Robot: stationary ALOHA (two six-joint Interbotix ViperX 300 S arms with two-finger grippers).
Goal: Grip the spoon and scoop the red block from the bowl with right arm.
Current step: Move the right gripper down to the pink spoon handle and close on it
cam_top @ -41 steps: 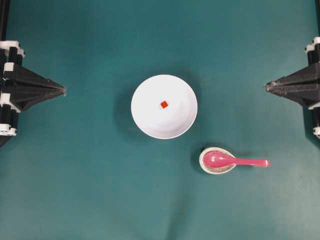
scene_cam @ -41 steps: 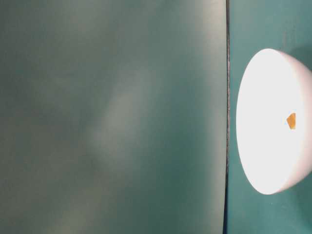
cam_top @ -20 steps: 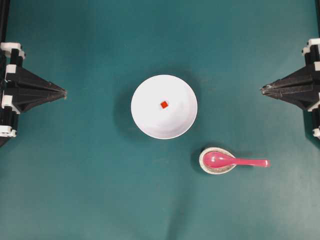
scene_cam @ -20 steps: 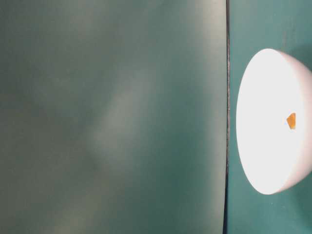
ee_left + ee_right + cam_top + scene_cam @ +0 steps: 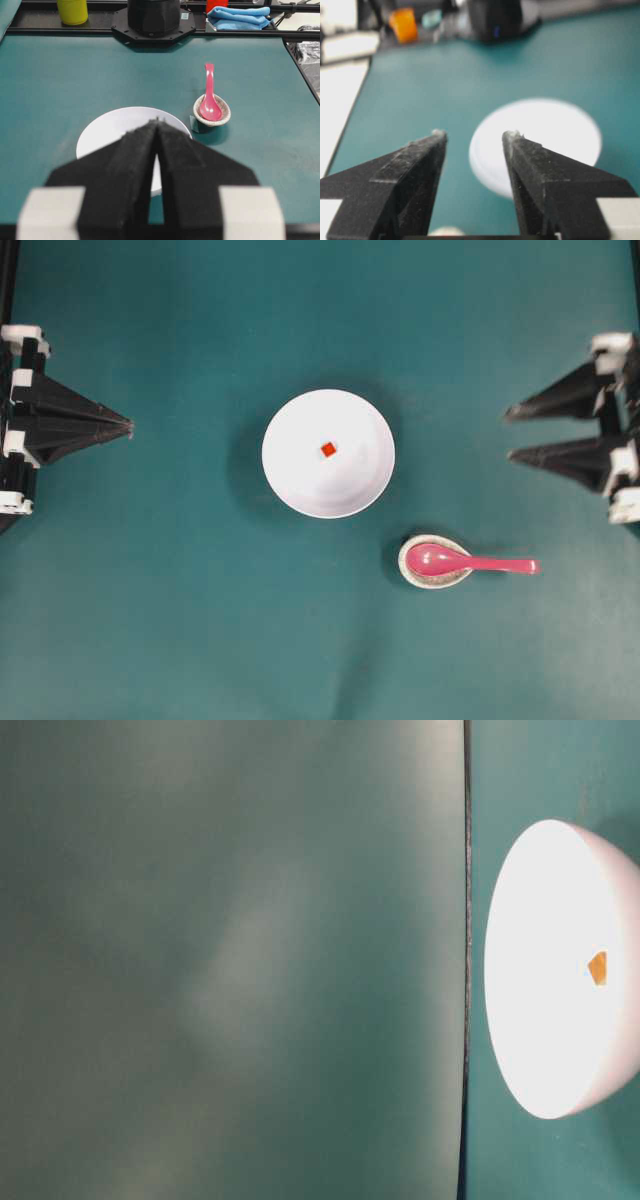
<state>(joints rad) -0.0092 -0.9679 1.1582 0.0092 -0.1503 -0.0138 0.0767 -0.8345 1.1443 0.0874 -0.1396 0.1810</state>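
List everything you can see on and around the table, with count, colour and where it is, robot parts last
bowl: one, white, middle of the table.
red block: one, red-orange, inside the bowl, near its centre.
spoon: one, pink, scoop resting in the small dish, handle pointing toward the right arm's side.
small dish: one, speckled off-white, beside the bowl.
cup: one, yellow, behind the table's far edge in the left wrist view.
cloth: one, blue, folded, behind that same edge.
left gripper: black, left edge of the overhead view, shut.
right gripper: black, right edge, open, empty.
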